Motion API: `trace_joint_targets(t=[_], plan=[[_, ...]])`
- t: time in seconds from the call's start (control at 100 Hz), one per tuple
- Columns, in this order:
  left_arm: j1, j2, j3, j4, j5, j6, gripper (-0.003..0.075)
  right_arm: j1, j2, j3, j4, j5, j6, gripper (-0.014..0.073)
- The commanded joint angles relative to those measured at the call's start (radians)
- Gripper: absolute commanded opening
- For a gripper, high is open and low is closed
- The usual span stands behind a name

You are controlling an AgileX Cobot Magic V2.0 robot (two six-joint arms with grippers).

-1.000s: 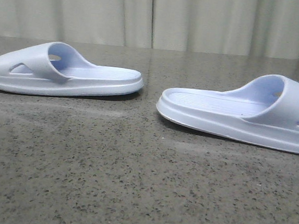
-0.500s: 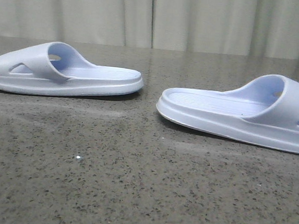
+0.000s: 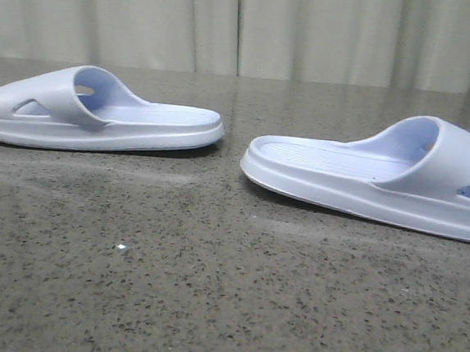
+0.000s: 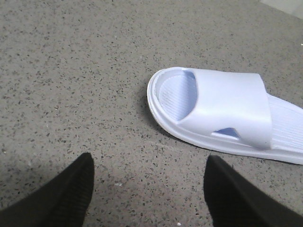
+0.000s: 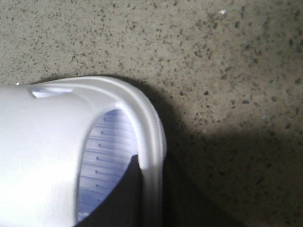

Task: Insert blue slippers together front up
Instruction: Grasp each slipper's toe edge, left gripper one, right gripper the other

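Two blue slippers lie sole-down on the speckled grey table. The left slipper (image 3: 100,116) lies at the far left with its strap to the left; it also shows in the left wrist view (image 4: 222,109). My left gripper (image 4: 149,189) is open and empty, low over the bare table just short of that slipper. The right slipper (image 3: 375,176) lies at the right with its strap at the frame edge. My right gripper (image 5: 152,184) is shut on its toe-end rim (image 5: 151,142), one finger inside under the strap and one outside. Neither gripper shows in the front view.
The grey stone table (image 3: 207,305) stretches in front of both slippers. A pale curtain (image 3: 248,25) hangs behind its far edge. A small white speck (image 3: 122,248) lies on the table near the front left.
The right slipper has slid a little to the left and turned slightly, showing more of its side cut-out. The left slipper has not moved.
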Motion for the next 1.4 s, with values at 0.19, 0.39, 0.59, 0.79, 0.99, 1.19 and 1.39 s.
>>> trace_joint_targets(t=[0.19,0.39,0.59,0.79,0.99,1.19,1.39], plan=[[0.001,0.187,-0.130,-0.099,-0.062,0.012,0.0411,-0.006,-0.011,-0.020,-0.008,0.013,-0.021,-0.0107],[0.042,0.338,-0.188,-0.340,-0.058,0.198,0.0411,-0.006,-0.011,-0.020,-0.008,0.023,-0.021,-0.0107],[0.174,0.482,-0.224,-0.771,0.086,0.574,0.0411,-0.006,-0.011,-0.020,-0.008,0.026,-0.021,-0.0107],[0.216,0.628,-0.250,-1.024,0.232,0.800,0.0411,-0.006,-0.011,-0.020,-0.008,0.022,-0.021,-0.0107],[0.216,0.742,-0.283,-1.058,0.329,0.850,0.0410,-0.006,-0.011,-0.020,-0.008,0.018,-0.021,-0.0107],[0.216,0.777,-0.290,-1.058,0.339,0.850,0.0301,-0.006,-0.011,-0.020,-0.008,0.018,-0.021,-0.0107],[0.216,0.777,-0.290,-1.057,0.356,0.891,0.0015,-0.006,-0.011,-0.020,-0.008,0.018,-0.021,-0.0107]])
